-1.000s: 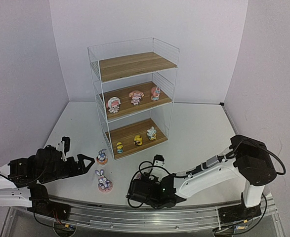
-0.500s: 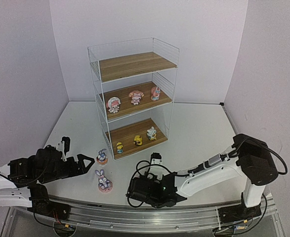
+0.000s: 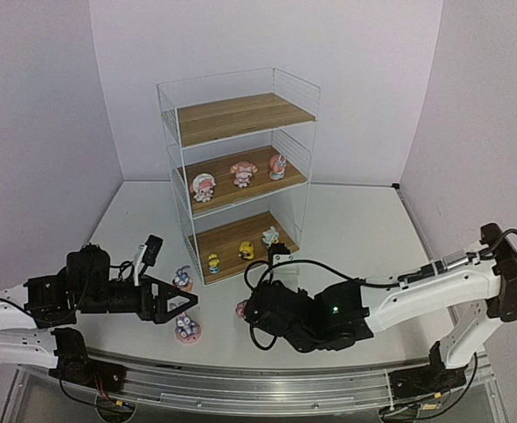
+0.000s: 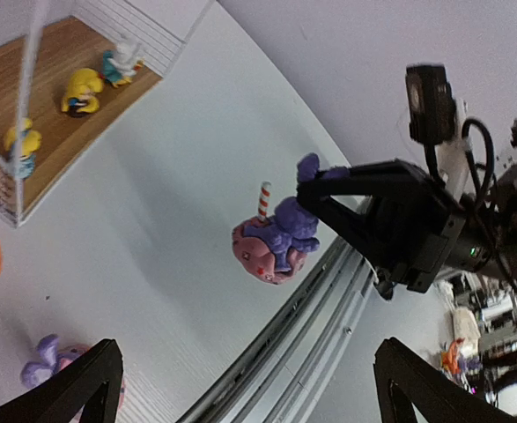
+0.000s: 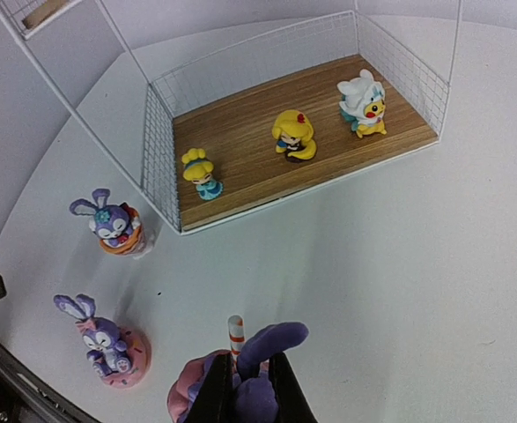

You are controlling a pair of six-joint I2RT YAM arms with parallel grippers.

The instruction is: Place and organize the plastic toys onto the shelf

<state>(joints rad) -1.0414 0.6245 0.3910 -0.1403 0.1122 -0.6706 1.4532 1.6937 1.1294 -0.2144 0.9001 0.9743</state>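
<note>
White table (image 3: pixel 355 229), lower centre: right gripper (image 5: pixel 249 392) clamped on a purple bunny (image 5: pixel 267 342). Left gripper (image 3: pixel 177 307), lower left, jaws spread wide, holding nothing. Shelf (image 3: pixel 240 115) behind.

Boxed in on 3 sides by plain, pale lilac walls (image 3: pixel 267 44): back, left and right. Below them, a matte white table (image 3: pixel 355 229), meeting the back wall in a straight seam. Along the near edge, a grooved grey metal rail (image 3: pixel 240 383). Soft, even light, with only faint shadows. Past the table edge in the left wrist view, a blurred, cluttered room (image 4: pixel 505 326).
</note>
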